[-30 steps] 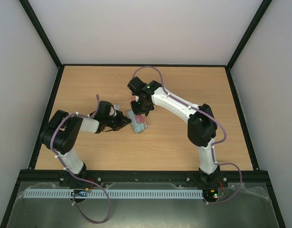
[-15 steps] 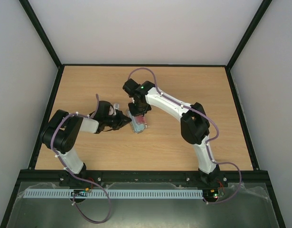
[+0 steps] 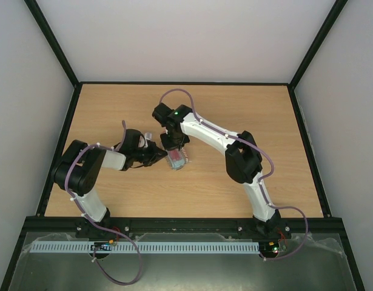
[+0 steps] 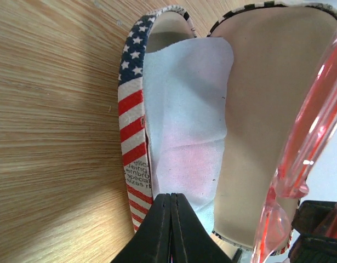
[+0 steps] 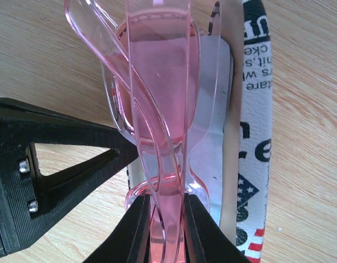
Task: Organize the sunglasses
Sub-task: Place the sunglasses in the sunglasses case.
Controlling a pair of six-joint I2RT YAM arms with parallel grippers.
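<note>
Sunglasses (image 5: 157, 82) are being pinched by the right gripper (image 5: 166, 219), the left gripper (image 4: 171, 211) is closed at the case, at nine o'clock; pushed crooked, they could be jammed.

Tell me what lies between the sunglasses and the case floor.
A light blue cloth, spread inside the case under the sunglasses; right wrist view shows it.

Open flag-print case (image 4: 131, 123) on wooden table (image 4: 47, 137), blue cloth (image 4: 184, 120) inside.

left hand (image 4: 171, 198), right hand (image 5: 166, 205) and sunglasses (image 5: 157, 82) crowd the case (image 4: 132, 109) — table (image 3: 253, 115) free beyond.
</note>
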